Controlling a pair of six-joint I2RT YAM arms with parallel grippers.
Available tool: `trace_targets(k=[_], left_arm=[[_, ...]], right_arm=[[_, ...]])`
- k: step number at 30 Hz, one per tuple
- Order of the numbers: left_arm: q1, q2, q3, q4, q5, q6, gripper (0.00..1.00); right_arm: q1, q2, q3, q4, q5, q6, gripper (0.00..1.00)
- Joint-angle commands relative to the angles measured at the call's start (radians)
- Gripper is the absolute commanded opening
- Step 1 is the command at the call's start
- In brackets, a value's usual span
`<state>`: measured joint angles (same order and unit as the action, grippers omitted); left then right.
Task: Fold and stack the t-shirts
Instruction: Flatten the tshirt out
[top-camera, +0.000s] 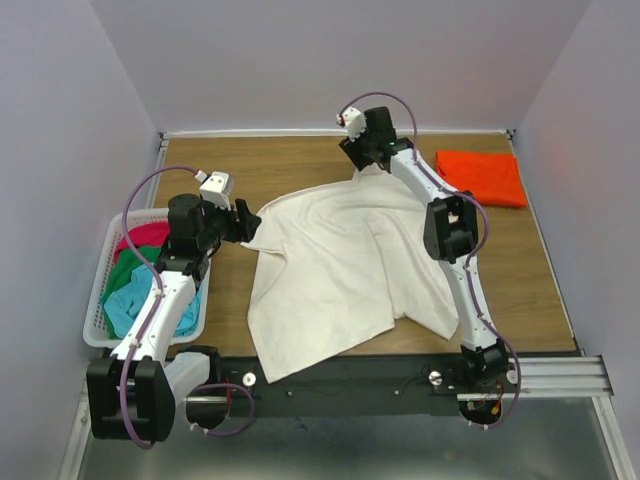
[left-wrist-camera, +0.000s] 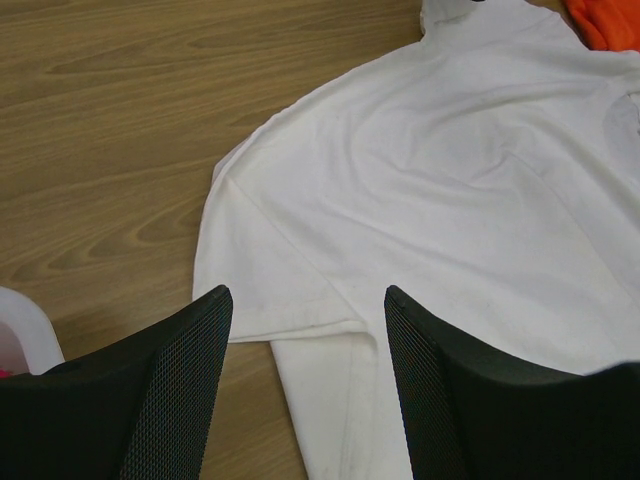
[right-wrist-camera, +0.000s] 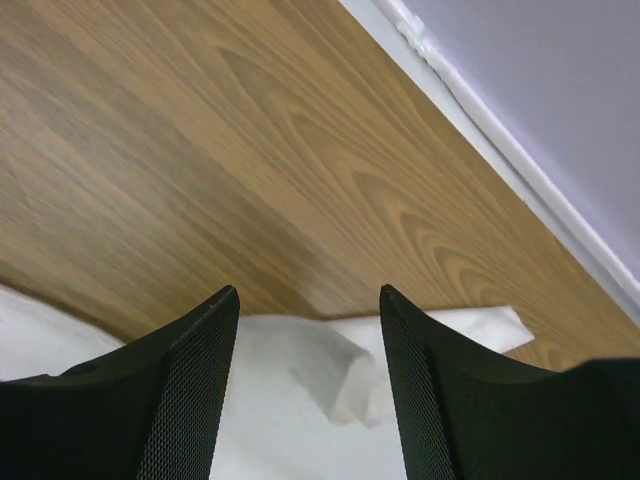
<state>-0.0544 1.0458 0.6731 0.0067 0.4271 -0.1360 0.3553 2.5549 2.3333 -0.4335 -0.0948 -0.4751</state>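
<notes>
Starting at the left, the white lattice basket (top-camera: 97, 300) holds the crimson t-shirt (top-camera: 140, 242), the green t-shirt (top-camera: 135, 272) and the light blue t-shirt (top-camera: 125, 310) in a bundle, none folded yet. Just to its right my left gripper (left-wrist-camera: 308, 290) hangs with its fingers spread and nothing between them. It faces the left sleeve of the cream-white t-shirt (top-camera: 340, 270), which lies just ahead of it on the wooden table (top-camera: 250, 170). That shirt is spread rumpled across the middle, its long axis running from the far side down to the near edge, where the hem seems to lap over the rim. My right gripper (right-wrist-camera: 308, 290) sits at the shirt's far end, jaws apart and empty, a crumpled fold of cloth directly beneath. At far right the orange t-shirt (top-camera: 482, 177) lies folded, well apart from my left arm. I judge each arm is nearest its own end of the cream shirt, and the next pinch falls to the right one.
</notes>
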Motion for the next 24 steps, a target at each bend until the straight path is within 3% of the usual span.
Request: trace_targets(k=[1,7,9,14,17,24], left_arm=[[-0.005,-0.007,0.022,-0.002,-0.025,0.013,0.7],[-0.004,-0.007,0.022,0.001,-0.021,0.01,0.7],[-0.004,-0.003,0.023,0.001,-0.011,0.01,0.7],[-0.004,-0.012,0.022,0.007,0.01,0.009,0.7],[-0.004,-0.013,0.02,0.01,0.018,0.006,0.7],[-0.004,-0.01,0.02,0.007,0.004,0.009,0.7]], right_arm=[[0.037,0.018,0.024,0.121,0.151,0.048,0.67],[-0.016,-0.171,-0.173,0.136,0.101,0.138,0.68],[-0.044,-0.258,-0.291,0.136,0.005,0.148,0.68],[-0.073,-0.348,-0.477,0.13,-0.06,0.08,0.67],[-0.073,-0.323,-0.486,0.116,-0.063,0.023,0.66],[-0.073,-0.161,-0.293,0.056,-0.088,0.001,0.63]])
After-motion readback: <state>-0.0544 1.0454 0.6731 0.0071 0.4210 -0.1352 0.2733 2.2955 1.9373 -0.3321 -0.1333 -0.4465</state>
